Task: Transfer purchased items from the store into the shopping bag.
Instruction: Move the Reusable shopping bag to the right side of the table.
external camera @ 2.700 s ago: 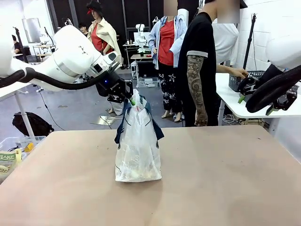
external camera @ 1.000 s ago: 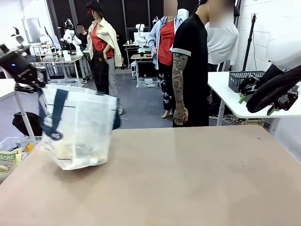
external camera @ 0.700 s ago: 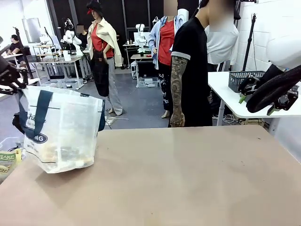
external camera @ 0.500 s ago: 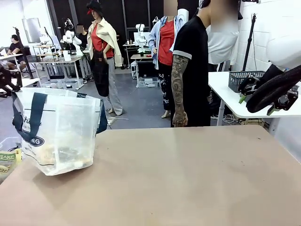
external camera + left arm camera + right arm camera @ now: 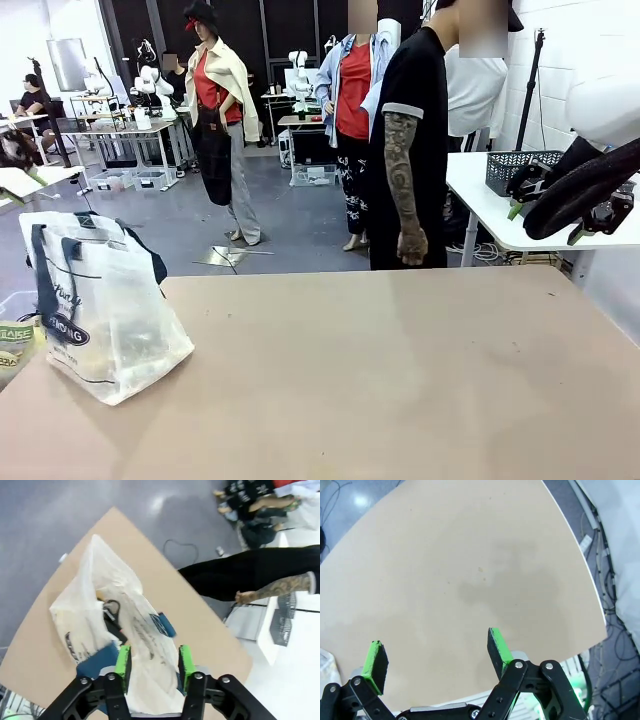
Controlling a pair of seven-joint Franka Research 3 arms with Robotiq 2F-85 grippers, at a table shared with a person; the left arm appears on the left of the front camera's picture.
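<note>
Shopping bag down on the counter, both pincers off it.
The left pincer (image 5: pixel 151 662) hangs above the shopping bag (image 5: pixel 95 315), pads partly spread with nothing pinched; the bag sits directly beneath and between them, slumped at the counter (image 5: pixel 400 380) edge, yellowish things dimly visible inside. Over to the right pincer (image 5: pixel 435 657): spread wide, empty, bare counter below, the bag well off to its side.

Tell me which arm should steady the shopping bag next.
Left. The left gripper hangs directly above the shopping bag at the table's left edge, fingers partly apart. The right gripper is open over bare tabletop on the far right side.
</note>
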